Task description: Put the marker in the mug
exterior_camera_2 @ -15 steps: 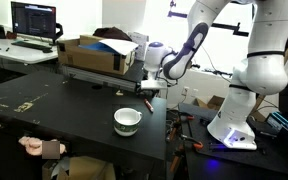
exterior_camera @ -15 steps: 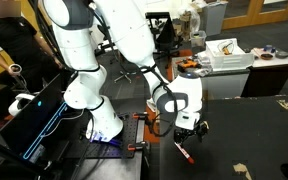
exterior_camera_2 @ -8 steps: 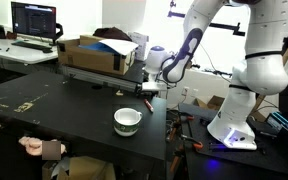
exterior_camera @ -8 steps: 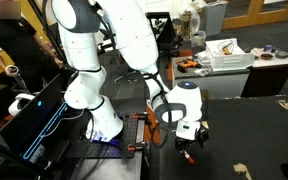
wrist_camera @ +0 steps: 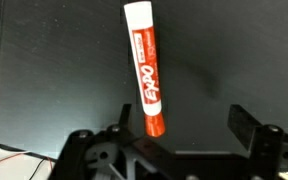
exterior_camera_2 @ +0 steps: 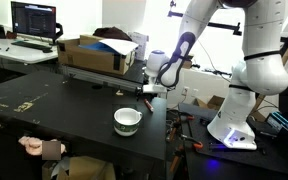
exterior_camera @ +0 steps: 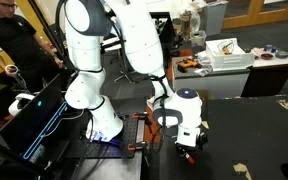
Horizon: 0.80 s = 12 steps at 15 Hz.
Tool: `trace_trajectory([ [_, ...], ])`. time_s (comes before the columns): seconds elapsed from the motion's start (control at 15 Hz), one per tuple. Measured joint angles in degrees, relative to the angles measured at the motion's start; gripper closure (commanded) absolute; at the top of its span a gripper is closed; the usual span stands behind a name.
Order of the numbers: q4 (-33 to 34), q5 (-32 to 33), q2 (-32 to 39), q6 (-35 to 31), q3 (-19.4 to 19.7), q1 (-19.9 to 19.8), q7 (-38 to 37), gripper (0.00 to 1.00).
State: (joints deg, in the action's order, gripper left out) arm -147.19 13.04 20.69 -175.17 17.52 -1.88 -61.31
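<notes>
Right over the marker [wrist_camera: 145,70], the pincer [wrist_camera: 179,135] has dropped closer, jaws spread and empty; marker lies on the tabletop [wrist_camera: 234,60], mug [exterior_camera_2: 127,121] near it. Grasp likely next.

A black table [exterior_camera_2: 54,110] fills the foreground in both exterior views. In an exterior view, an open cardboard box [exterior_camera_2: 89,55] sits at its far edge, with a lit computer monitor [exterior_camera_2: 34,20] on a desk behind. In an exterior view, a person in a black shirt [exterior_camera: 9,40] stands at the picture's left edge, orange clamps [exterior_camera: 139,130] sit by the table's edge, and a crumpled paper scrap [exterior_camera: 240,170] lies on the tabletop.
</notes>
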Motion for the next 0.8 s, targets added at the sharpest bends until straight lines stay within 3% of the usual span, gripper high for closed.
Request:
trace_trajectory([
  [0.2, 0.0, -6.7, 0.1, 0.0, -0.8, 0.2, 6.2, 0.58],
  [0.33, 0.0, -10.7, 0.1, 0.0, -1.4, 0.1, 9.8, 0.20],
  [0.4, 0.0, -12.4, 0.1, 0.0, -1.8, 0.1, 11.3, 0.20],
  [0.47, -0.1, -14.0, 0.2, 0.0, -2.1, 0.1, 12.8, 0.58],
  [0.6, -0.1, -16.5, 0.3, 0.0, -2.6, 0.1, 15.1, 0.61],
  [0.8, -0.1, -19.4, 0.7, 0.0, -3.1, 0.1, 17.7, 0.84],
])
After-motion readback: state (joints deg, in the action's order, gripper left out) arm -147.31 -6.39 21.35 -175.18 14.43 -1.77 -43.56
